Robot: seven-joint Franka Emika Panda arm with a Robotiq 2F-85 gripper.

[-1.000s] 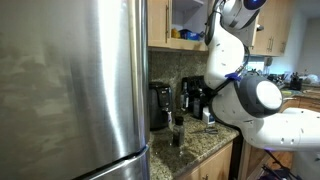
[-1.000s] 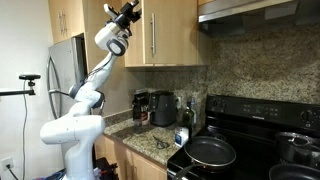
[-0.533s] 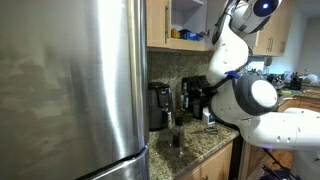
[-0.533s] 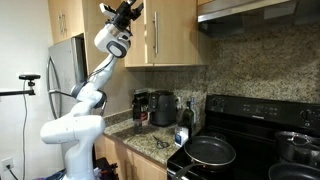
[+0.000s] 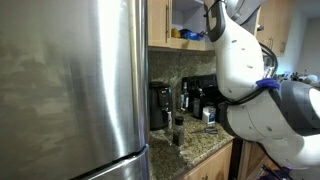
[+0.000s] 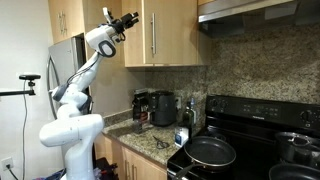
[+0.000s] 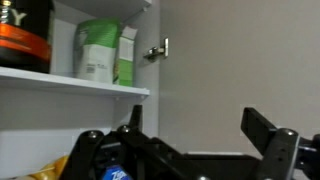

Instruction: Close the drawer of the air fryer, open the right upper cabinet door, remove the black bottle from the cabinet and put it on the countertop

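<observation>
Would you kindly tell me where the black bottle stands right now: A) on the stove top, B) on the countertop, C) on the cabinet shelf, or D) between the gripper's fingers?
B: in an exterior view the black bottle stands upright on the speckled countertop.

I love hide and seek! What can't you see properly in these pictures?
- Exterior view: the arm hides the right part of the countertop.
- Exterior view: the air fryer is too dark and small to tell whether its drawer is shut.
- Wrist view: the green packet has blurred writing; the bottom edge cuts off the gripper.
</observation>
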